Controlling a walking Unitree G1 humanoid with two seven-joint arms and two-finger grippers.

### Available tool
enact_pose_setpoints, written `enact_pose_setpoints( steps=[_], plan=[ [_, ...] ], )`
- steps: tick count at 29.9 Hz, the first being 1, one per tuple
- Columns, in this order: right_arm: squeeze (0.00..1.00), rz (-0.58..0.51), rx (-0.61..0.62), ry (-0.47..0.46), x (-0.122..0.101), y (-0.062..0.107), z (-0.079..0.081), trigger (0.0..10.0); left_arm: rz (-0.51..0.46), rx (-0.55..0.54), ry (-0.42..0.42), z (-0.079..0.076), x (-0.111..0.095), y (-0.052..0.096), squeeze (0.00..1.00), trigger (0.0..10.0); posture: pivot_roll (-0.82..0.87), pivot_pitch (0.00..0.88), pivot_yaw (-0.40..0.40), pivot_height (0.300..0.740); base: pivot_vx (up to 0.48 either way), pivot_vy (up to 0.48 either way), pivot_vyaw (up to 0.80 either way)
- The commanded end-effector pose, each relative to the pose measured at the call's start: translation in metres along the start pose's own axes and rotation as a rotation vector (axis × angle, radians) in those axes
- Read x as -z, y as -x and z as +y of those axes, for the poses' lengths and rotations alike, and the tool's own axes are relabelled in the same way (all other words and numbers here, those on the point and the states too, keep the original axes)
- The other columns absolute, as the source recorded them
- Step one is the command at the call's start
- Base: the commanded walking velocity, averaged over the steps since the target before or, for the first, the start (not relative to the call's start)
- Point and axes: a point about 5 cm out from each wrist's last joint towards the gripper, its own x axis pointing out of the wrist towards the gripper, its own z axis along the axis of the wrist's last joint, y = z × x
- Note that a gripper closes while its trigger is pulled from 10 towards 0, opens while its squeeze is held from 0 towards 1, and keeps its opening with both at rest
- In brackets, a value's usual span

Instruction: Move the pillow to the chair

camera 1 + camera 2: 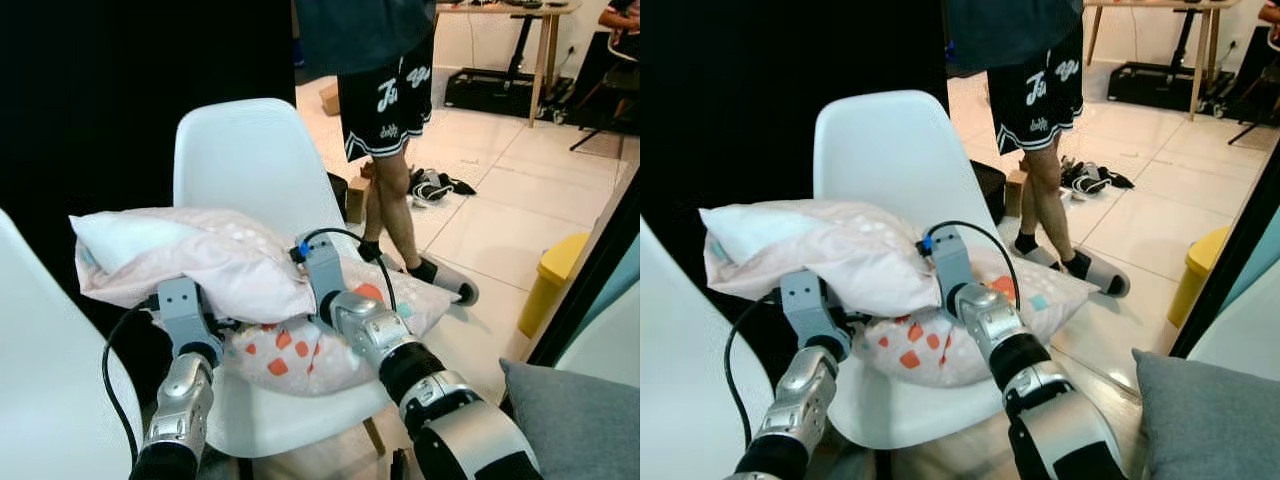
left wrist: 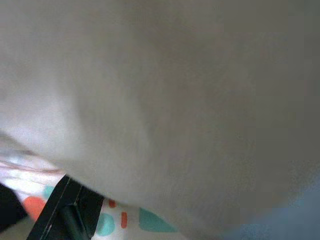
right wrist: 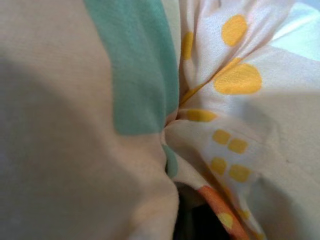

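The pillow (image 1: pixel 215 285), pale pink on top with orange and teal shapes on its underside, lay across the seat of the white chair (image 1: pixel 250 160), its left end overhanging the seat edge and its right corner reaching toward the far right. It appeared to rest on the seat, so the carrying part of the task looked not yet begun.

Both arms were at the pillow's near edge. The left gripper (image 1: pixel 185 310) was pushed in under the near-left fold, and the right gripper (image 1: pixel 320 280) was buried in the fabric near the middle. The right wrist view showed cloth bunched into a tight pucker (image 3: pixel 172 117), which suggested the right fingers were clamped on the pillow. In the left wrist view one black finger (image 2: pixel 65 210) lay beside the cloth, but I could not tell whether that pair was together or apart.

What seemed left was lifting the pillow off the seat and carrying it.

A person (image 1: pixel 385 90) stood beyond the chair on the tiled floor (image 1: pixel 500 215)
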Motion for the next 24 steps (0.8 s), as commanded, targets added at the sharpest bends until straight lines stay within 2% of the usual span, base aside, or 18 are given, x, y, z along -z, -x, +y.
enact_pose_setpoints(
  steps=[1, 2, 3, 5, 6, 7, 9, 10, 11, 12, 14, 15, 16, 17, 22, 24],
  plan=[
    [0.00, 0.107, 0.030, -0.047, 0.028, 0.002, -0.009, 10.0, 0.032, -0.016, -0.011, 0.005, 0.005, 0.003, 0.00, 10.0, -0.03, 0.098, 0.007, 0.538, 0.000, 0.000, 0.00],
    [0.00, 0.095, 0.028, -0.057, 0.026, 0.003, -0.011, 10.0, 0.033, -0.017, -0.012, 0.005, 0.006, 0.003, 0.00, 10.0, -0.03, 0.098, 0.007, 0.538, 0.000, 0.000, 0.00],
    [1.00, 0.083, 0.032, -0.069, 0.023, 0.004, -0.014, 10.0, 0.034, -0.019, -0.011, 0.006, 0.006, 0.003, 0.00, 10.0, -0.03, 0.098, 0.007, 0.538, 0.000, 0.000, 0.00],
    [1.00, 0.067, 0.045, -0.082, 0.018, 0.007, -0.022, 10.0, 0.035, -0.022, -0.011, 0.007, 0.006, 0.004, 0.00, 10.0, -0.03, 0.099, 0.006, 0.538, 0.000, 0.000, 0.00],
    [1.00, 0.055, 0.074, -0.089, 0.013, 0.010, -0.033, 10.0, 0.038, -0.025, -0.012, 0.007, 0.007, 0.004, 0.00, 10.0, -0.02, 0.099, 0.004, 0.538, 0.000, 0.000, 0.00],
    [1.00, 0.055, 0.074, -0.089, 0.013, 0.010, -0.033, 10.0, 0.038, -0.025, -0.012, 0.007, 0.007, 0.004, 0.00, 10.0, -0.02, 0.099, 0.004, 0.538, 0.000, 0.000, 0.00],
    [1.00, 0.036, 0.117, -0.102, 0.008, 0.015, -0.046, 10.0, 0.040, -0.027, -0.013, 0.008, 0.007, 0.005, 0.00, 10.0, -0.03, 0.100, 0.003, 0.538, 0.000, 0.000, 0.00],
    [1.00, 0.036, 0.117, -0.102, 0.008, 0.015, -0.046, 10.0, 0.040, -0.027, -0.013, 0.008, 0.007, 0.005, 0.00, 10.0, -0.03, 0.100, 0.003, 0.538, 0.000, 0.000, 0.00],
    [1.00, 0.011, 0.163, -0.112, 0.001, 0.020, -0.059, 10.0, 0.043, -0.029, -0.013, 0.009, 0.008, 0.005, 0.00, 10.0, -0.03, 0.100, 0.003, 0.538, 0.000, 0.000, 0.00],
    [1.00, -0.063, 0.264, -0.130, -0.015, 0.033, -0.086, 10.0, 0.048, -0.034, -0.015, 0.010, 0.009, 0.006, 0.00, 10.0, -0.03, 0.100, 0.003, 0.538, 0.000, 0.000, 0.00],
    [1.00, -0.081, 0.285, -0.134, -0.019, 0.036, -0.091, 10.0, 0.049, -0.036, -0.016, 0.010, 0.009, 0.006, 0.00, 10.0, -0.03, 0.100, 0.003, 0.538, 0.000, 0.000, 0.00],
    [0.60, -0.124, 0.312, -0.163, -0.026, 0.043, -0.102, 10.0, 0.050, -0.036, -0.016, 0.010, 0.009, 0.006, 0.00, 10.0, -0.03, 0.100, 0.003, 0.538, 0.000, 0.000, 0.00],
    [0.60, -0.152, 0.327, -0.185, -0.031, 0.048, -0.109, 10.0, 0.050, -0.036, -0.016, 0.010, 0.009, 0.006, 0.00, 10.0, -0.03, 0.100, 0.003, 0.538, 0.000, 0.000, 0.00],
    [0.00, -0.180, 0.339, -0.206, -0.037, 0.053, -0.115, 10.0, 0.050, -0.037, -0.016, 0.010, 0.008, 0.006, 0.00, 10.0, -0.03, 0.100, 0.003, 0.538, 0.000, 0.000, 0.00],
    [0.00, -0.278, 0.262, -0.319, -0.053, 0.065, -0.126, 10.0, 0.041, -0.039, -0.016, 0.010, 0.006, 0.004, 0.00, 10.0, -0.03, 0.100, 0.003, 0.538, 0.000, 0.000, 0.00],
    [0.00, -0.286, 0.225, -0.321, -0.056, 0.067, -0.127, 10.0, 0.035, -0.046, -0.016, 0.011, 0.004, 0.004, 0.00, 10.0, -0.03, 0.100, 0.005, 0.538, 0.000, 0.000, 0.00]
  ],
)
